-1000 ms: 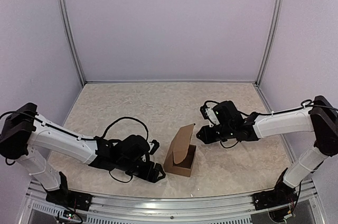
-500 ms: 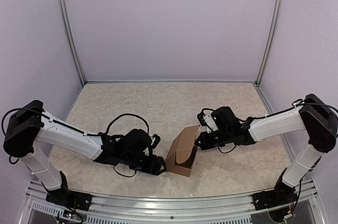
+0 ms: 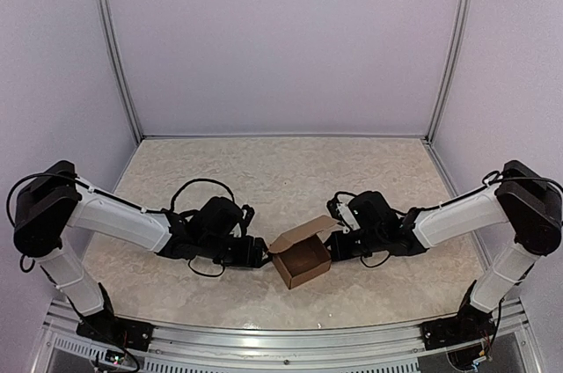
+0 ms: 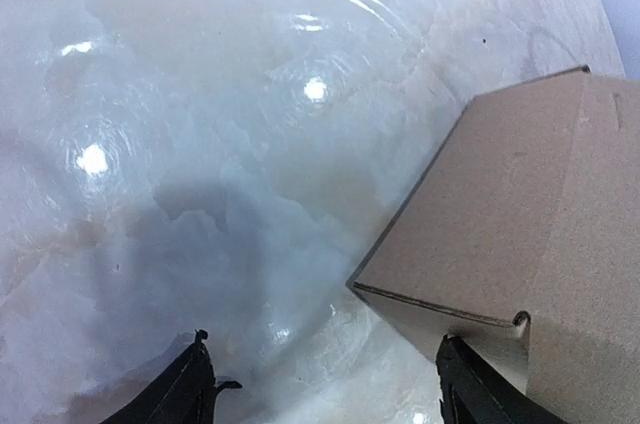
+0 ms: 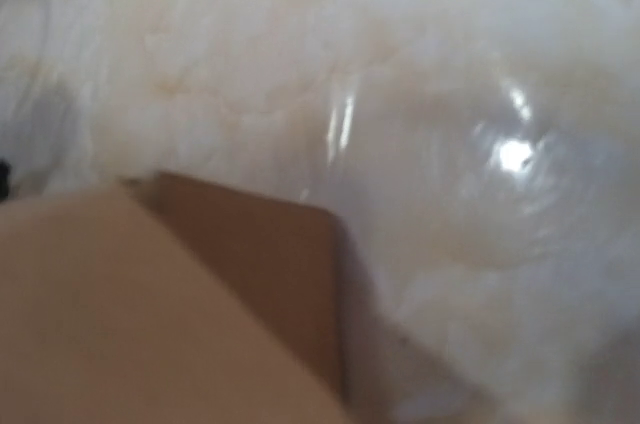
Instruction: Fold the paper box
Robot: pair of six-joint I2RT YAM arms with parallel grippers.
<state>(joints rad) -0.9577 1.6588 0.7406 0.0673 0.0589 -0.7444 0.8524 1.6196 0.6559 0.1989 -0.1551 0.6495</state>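
Paper box point(image 3: 301, 265) placed front-centre on the counter point(image 3: 264, 171)
The left end effector point(image 3: 255, 254) is spread open beside it, the right end effector point(image 3: 332, 245) closed at its lid flap point(image 3: 303, 230); light, crushable cardboard is judged best gripped by flap edges.

The left gripper point(image 3: 257, 255) and right gripper point(image 3: 332, 248) have moved in beside the paper box point(image 3: 303, 267), its flap still open.

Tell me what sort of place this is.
Probably a robot test booth: plain walls, metal corner posts, two arms bolted to a rail, and one cardboard box on a stone-patterned tabletop.
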